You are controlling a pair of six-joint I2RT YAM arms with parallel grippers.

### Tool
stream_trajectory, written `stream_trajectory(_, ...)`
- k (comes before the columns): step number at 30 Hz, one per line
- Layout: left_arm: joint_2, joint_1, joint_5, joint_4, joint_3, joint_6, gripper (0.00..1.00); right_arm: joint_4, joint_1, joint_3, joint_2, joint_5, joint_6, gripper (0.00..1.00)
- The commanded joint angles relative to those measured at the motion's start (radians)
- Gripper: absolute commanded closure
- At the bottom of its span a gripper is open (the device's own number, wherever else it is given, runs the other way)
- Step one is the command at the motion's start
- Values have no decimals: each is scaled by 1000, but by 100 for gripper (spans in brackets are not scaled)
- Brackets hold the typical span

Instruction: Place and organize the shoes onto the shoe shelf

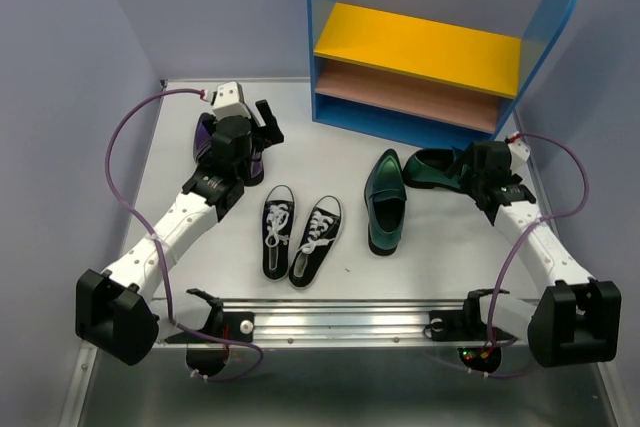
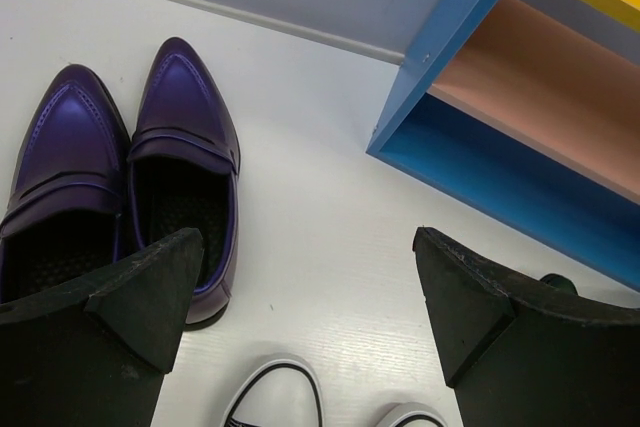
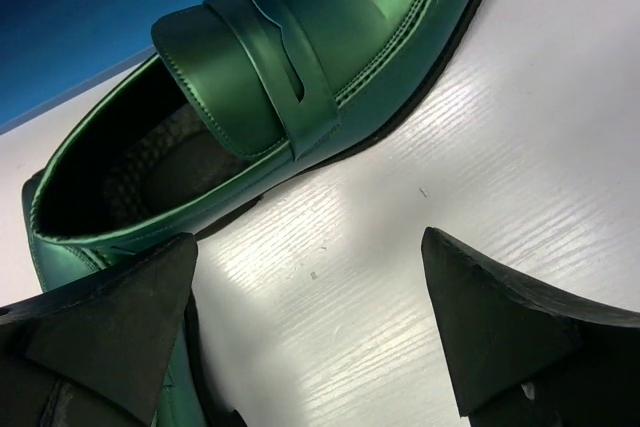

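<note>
Left tool [image 1: 262, 125] and right tool [image 1: 478, 169], jaws spread wide and holding nothing, hang over the table [image 1: 430, 262]. Nearest the arm bases, the black sneakers [image 1: 298, 237] stand side by side, heels toward the arms. Their canvas probably yields and weighs little, so a pinch across the heel collar seems safest, clear of the loose white laces. Beyond them, one of the green loafers [image 1: 385, 202] points at the shelf, and its mate [image 3: 330, 67] lies crosswise with its toe end beneath the right tool. The glossy upper looks stiff and likely slick. One finger inside the opening and one outside the side wall should hold better than a grip on the smooth vamp. The purple shoes [image 2: 185, 147] sit touching, toes away, under the left tool, and they look equally smooth. Farthest stands the shoe shelf [image 1: 420, 47], with no shoe on its boards.
</note>
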Motion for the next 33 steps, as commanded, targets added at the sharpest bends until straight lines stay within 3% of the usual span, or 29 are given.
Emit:
stream_trajectory(1, -7, -3, 0, 22, 35, 10, 1, -38, 4, 75, 35, 49, 69, 0)
stream_trajectory(13, 22, -5, 23, 27, 39, 0, 1, 32, 4, 162, 237, -130, 268, 0)
stream_trajectory(18, 17, -3, 23, 28, 41, 1, 1, 124, 4, 154, 332, -245, 305, 0)
stream_trajectory(24, 13, -3, 26, 30, 36, 1, 1, 120, 4, 144, 371, -253, 305, 2)
stream_trajectory(30, 17, -3, 27, 30, 38, 0, 1, 89, 4, 115, 316, -233, 262, 11)
stream_trajectory(31, 19, -3, 27, 30, 38, 1, 1, 83, 4, 116, 316, -233, 244, 21)
stream_trajectory(33, 22, -3, 29, 30, 38, 1, 1, 60, 4, 115, 316, -234, 216, 25)
